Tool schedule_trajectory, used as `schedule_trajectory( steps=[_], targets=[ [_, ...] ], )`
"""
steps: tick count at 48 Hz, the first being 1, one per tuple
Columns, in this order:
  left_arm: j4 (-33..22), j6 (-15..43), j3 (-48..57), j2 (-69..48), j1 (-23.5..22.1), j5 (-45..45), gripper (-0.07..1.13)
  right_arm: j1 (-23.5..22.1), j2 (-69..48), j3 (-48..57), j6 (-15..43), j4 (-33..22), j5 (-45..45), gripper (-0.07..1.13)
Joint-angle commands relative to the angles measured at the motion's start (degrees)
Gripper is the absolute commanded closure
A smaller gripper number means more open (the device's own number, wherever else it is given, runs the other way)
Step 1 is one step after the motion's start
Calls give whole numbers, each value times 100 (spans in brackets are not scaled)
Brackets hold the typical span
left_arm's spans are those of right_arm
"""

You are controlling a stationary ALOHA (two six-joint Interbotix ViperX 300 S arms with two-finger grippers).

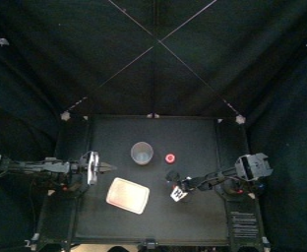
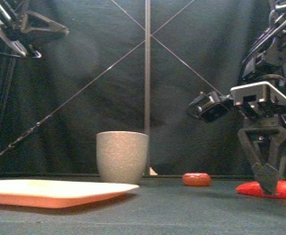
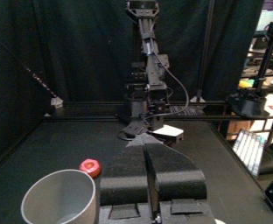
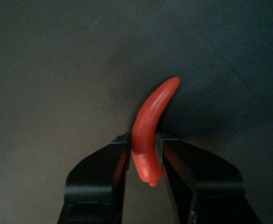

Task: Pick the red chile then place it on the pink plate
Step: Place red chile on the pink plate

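The red chile [image 4: 154, 118] lies long and curved on the black table, also seen low at the right in the front view [image 2: 263, 190]. My right gripper [image 4: 145, 164] is down at the table and shut on the chile's thicker end, one jaw pressed against each side. The flat pink plate [image 1: 127, 195] lies just left of that gripper, near the table's front, and shows at the lower left in the front view [image 2: 54, 192]. My left gripper [image 3: 150, 156] rests shut and empty at the table's left side [image 1: 84, 169].
A tall grey speckled cup [image 2: 122, 156] stands behind the plate at mid-table [image 1: 143, 152]. A small round red toy [image 2: 197, 179] lies to the right of the cup [image 1: 171, 157], behind my right gripper.
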Motion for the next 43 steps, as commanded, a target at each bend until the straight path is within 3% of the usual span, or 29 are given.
schedule_trajectory(
  steps=[1,16,33,43],
  targets=[
    [9,9,-79,18,9,-26,109,132,26,-229,290,-325,18,37],
    [26,9,-79,26,9,-26,110,35,176,-1802,255,-1345,141,37],
    [26,9,-79,9,0,-26,109,62,1661,-4175,220,-2707,105,37],
    [35,9,-79,-9,9,-26,109,70,2443,-5098,220,-2892,132,35]
  ],
)
